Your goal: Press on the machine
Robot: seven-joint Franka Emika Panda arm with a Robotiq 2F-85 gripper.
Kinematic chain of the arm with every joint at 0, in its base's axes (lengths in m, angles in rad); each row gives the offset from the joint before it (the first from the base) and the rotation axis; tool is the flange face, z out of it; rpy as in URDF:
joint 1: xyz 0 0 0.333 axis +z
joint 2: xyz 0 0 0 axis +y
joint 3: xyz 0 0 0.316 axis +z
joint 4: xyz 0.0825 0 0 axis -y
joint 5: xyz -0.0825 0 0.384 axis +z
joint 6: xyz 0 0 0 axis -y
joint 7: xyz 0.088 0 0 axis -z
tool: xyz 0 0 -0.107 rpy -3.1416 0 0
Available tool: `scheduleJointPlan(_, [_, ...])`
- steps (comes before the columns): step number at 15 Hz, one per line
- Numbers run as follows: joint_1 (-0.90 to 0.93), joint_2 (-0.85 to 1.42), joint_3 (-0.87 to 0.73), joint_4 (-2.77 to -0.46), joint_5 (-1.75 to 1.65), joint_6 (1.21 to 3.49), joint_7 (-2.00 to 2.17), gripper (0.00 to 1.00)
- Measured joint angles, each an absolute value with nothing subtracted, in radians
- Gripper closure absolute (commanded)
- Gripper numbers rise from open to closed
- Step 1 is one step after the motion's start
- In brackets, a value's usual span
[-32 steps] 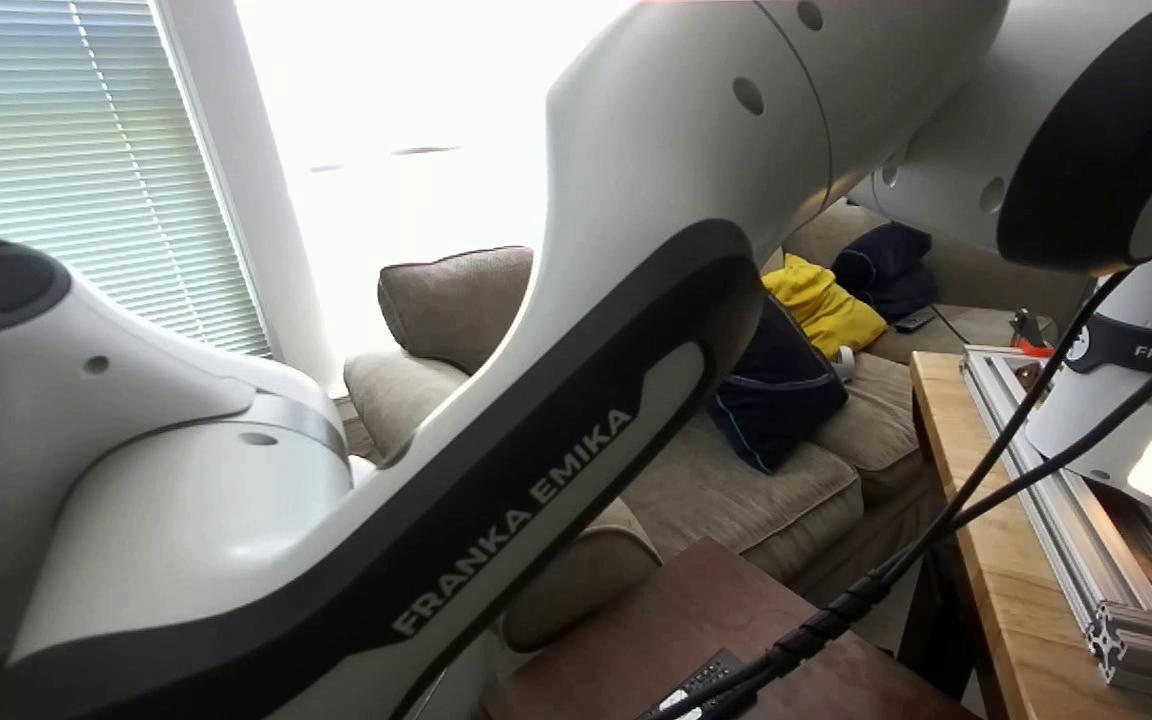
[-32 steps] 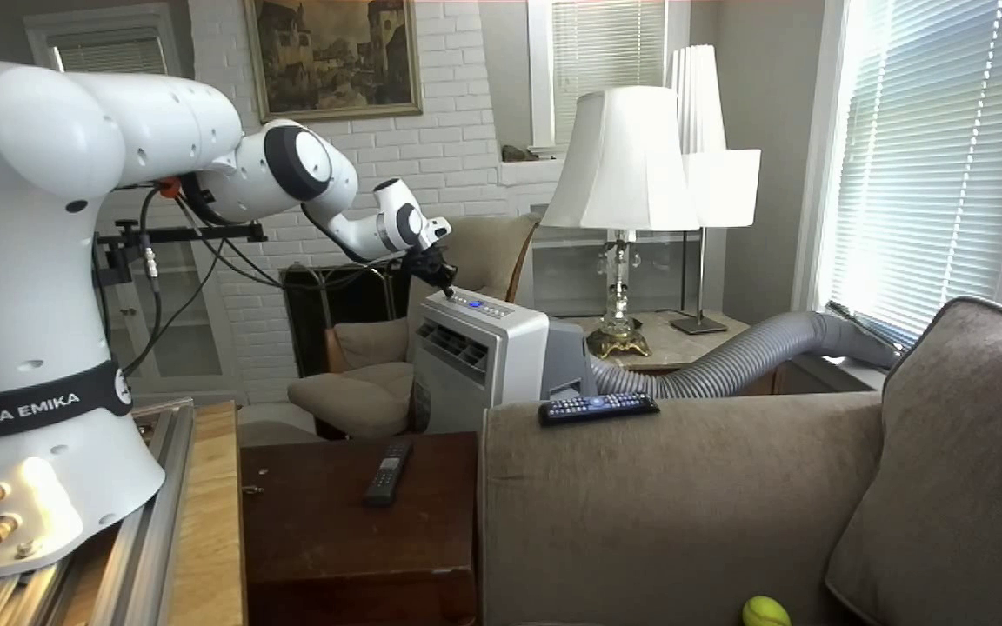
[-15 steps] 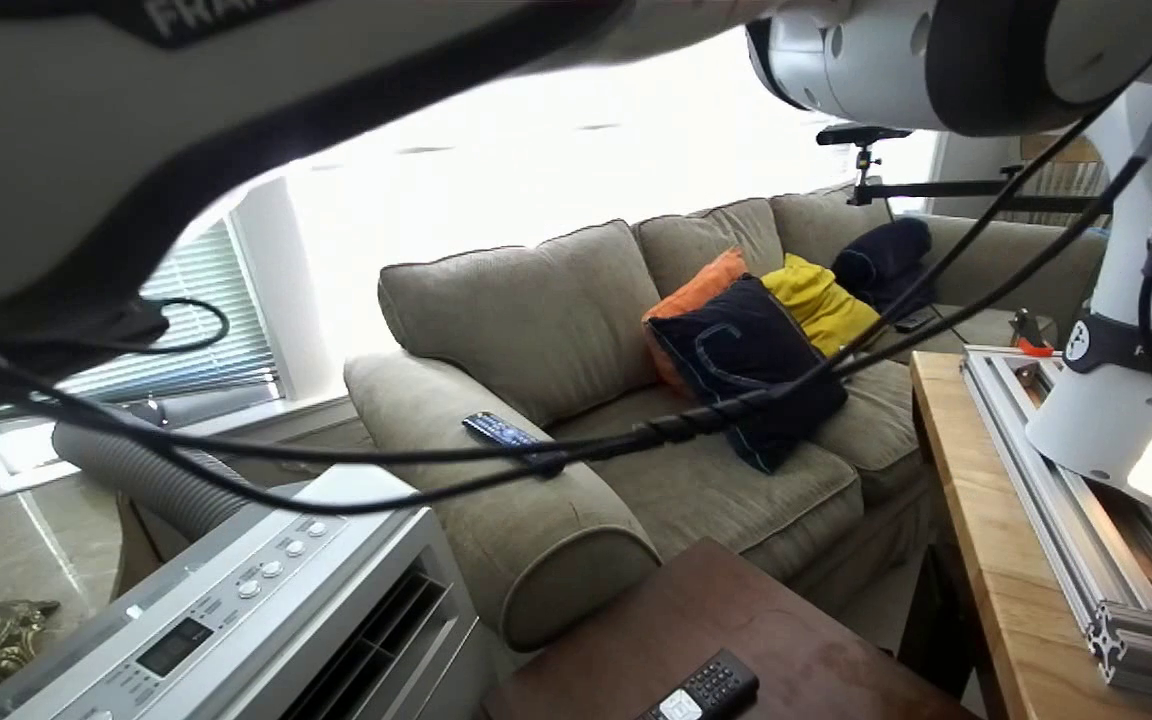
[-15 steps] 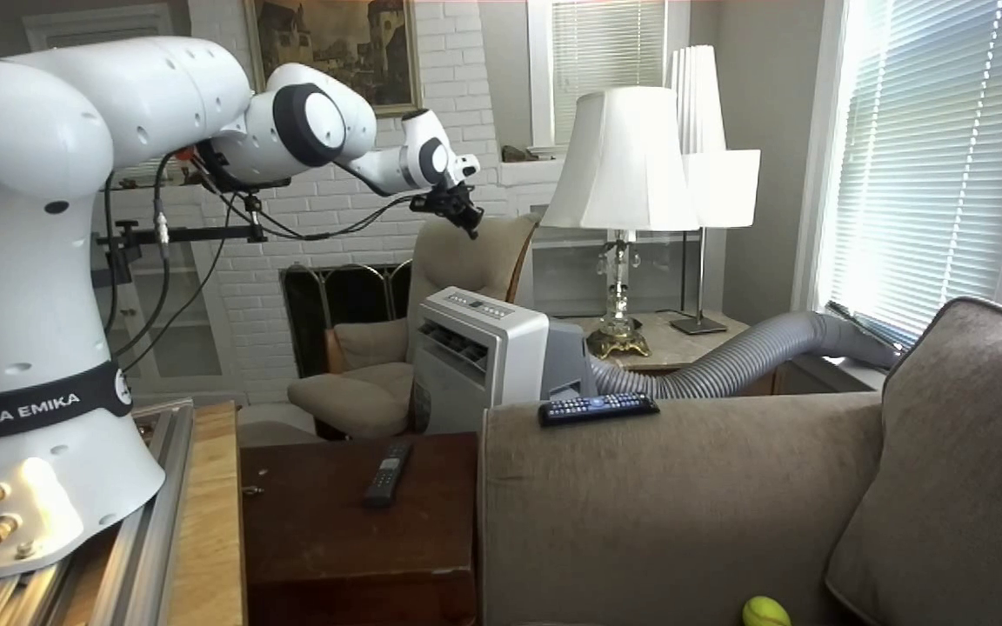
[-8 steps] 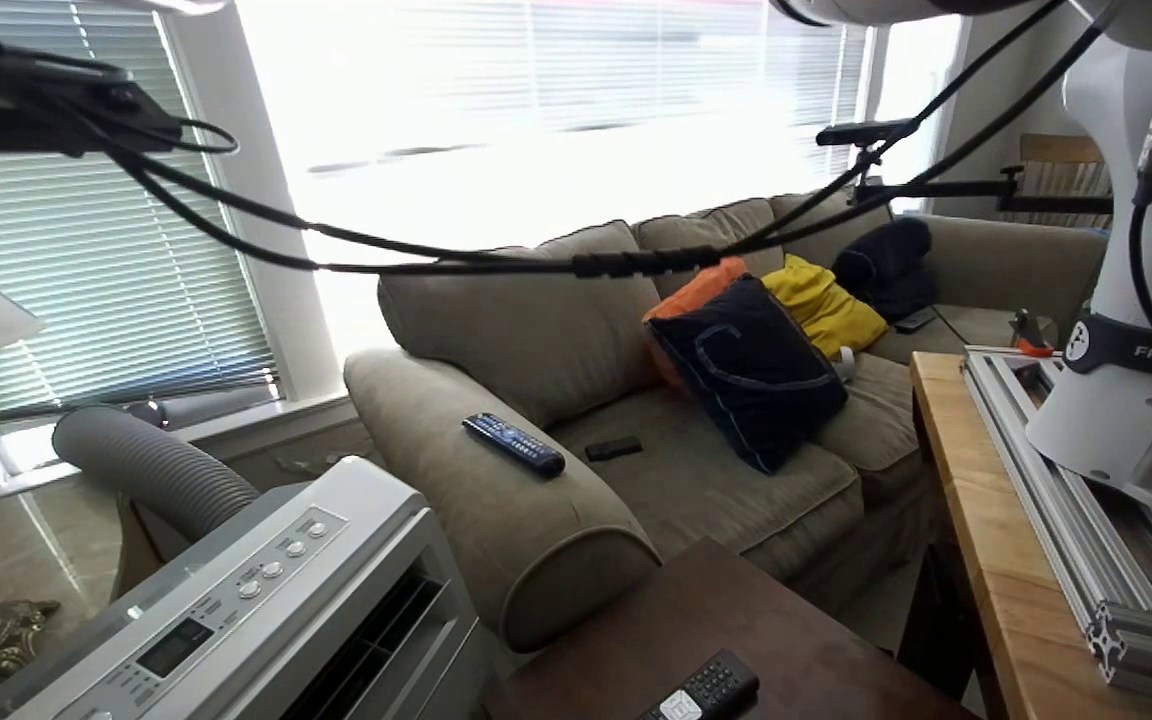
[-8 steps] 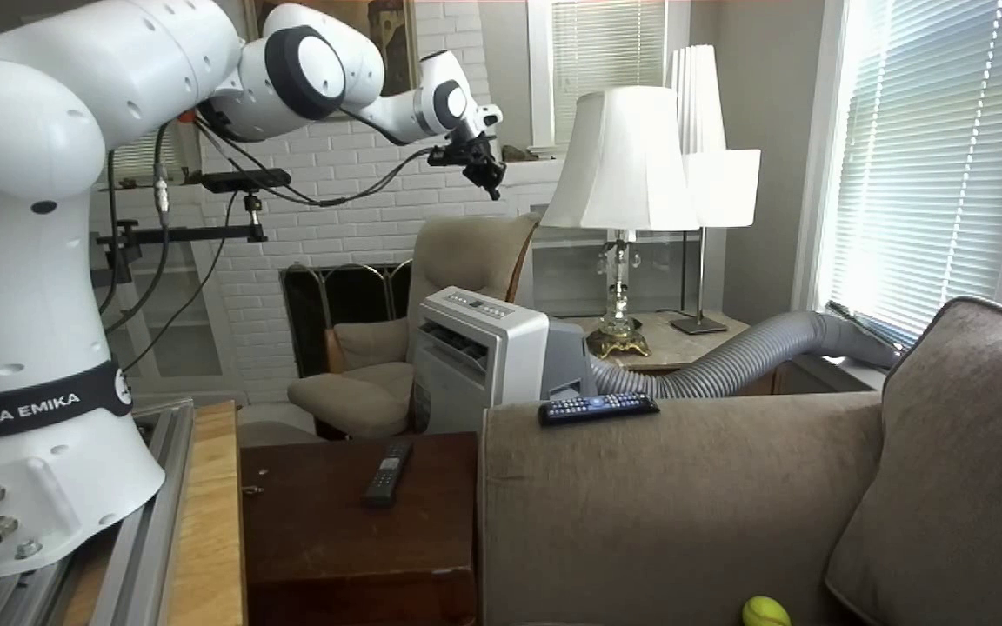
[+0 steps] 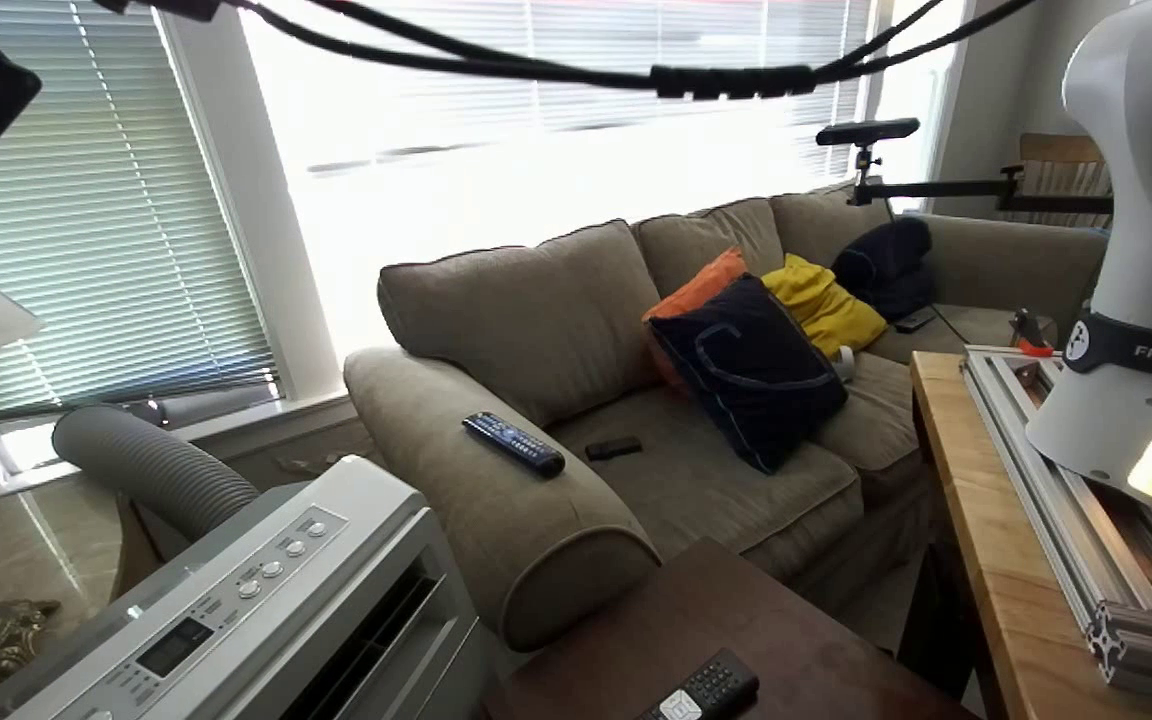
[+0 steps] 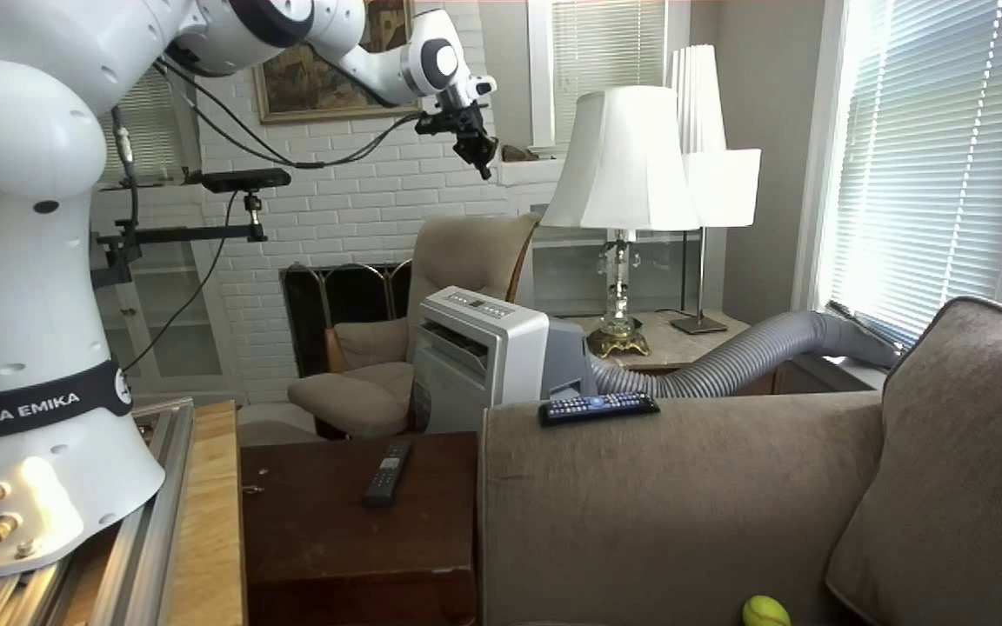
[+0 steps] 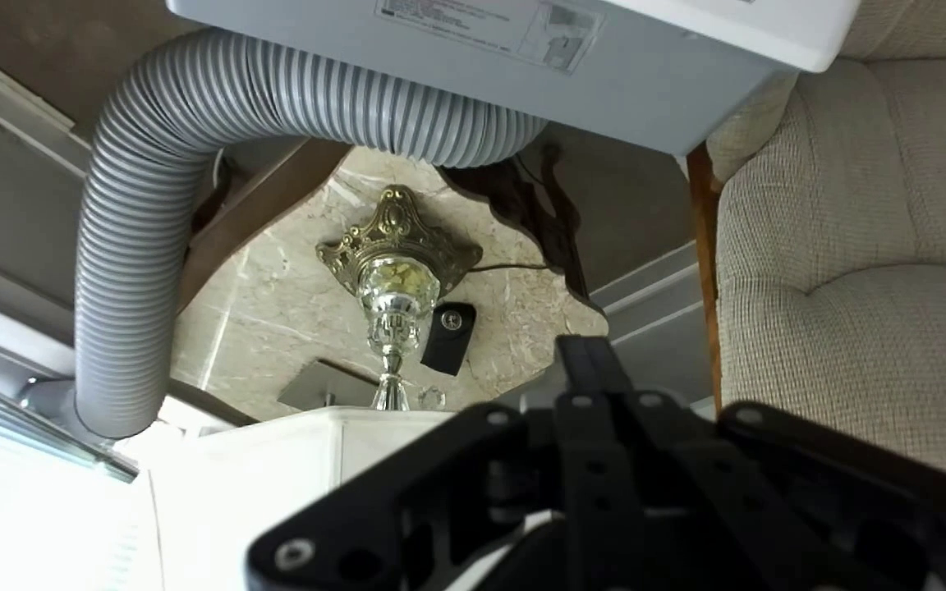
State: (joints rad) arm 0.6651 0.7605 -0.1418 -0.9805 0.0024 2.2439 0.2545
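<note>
The machine, a white and light-grey air conditioner, stands beyond the sofa arm in the second exterior view (image 7: 376, 560) (image 8: 457, 391). Its slatted grille faces the robot side. Its top control panel (image 7: 271, 570) has round buttons and a small display (image 7: 176, 647), which is dark. In the wrist view the machine's back (image 9: 654, 90) is cut off by the top edge, and its panel is out of view. My black gripper (image 8: 485, 172) is high above the machine, well apart from it and pointing down. In the wrist view the gripper (image 9: 592, 349) has its fingers together with nothing between them.
A ribbed grey hose (image 8: 718, 352) runs from the machine to the window. A crystal lamp (image 8: 618, 165) stands on a stone-topped table (image 9: 276, 271). An armchair (image 8: 470, 252) is behind the machine. Remotes lie on the sofa arm (image 8: 601, 407) and the brown chest (image 8: 388, 469).
My gripper has risen from the machine's control panel, where its tips were at the buttons, to high above it. The display was glowing blue and is now dark. The machine has stayed in place.
</note>
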Motion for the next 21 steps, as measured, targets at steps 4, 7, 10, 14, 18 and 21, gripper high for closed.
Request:
scheduleJointPlan(4, [0.673, 0.628, -0.141, -1.148, 0.002, 2.228, 0.256, 0.68])
scheduleJointPlan(7, [0.672, 0.527, -0.141, -1.279, 0.004, 2.228, 0.256, 0.46])
scheduleJointPlan(10, [0.664, 0.422, -0.14, -1.417, 0.014, 2.227, 0.25, 0.26])
scheduleJointPlan(14, [0.583, 0.27, -0.073, -1.611, 0.038, 2.216, 0.209, 0.01])
scheduleJointPlan(18, [0.423, 0.109, 0.061, -1.807, 0.047, 2.185, 0.149, 0.0])
scheduleJointPlan(21, [0.341, -0.022, 0.105, -1.964, 0.075, 2.181, 0.1, 0.0])
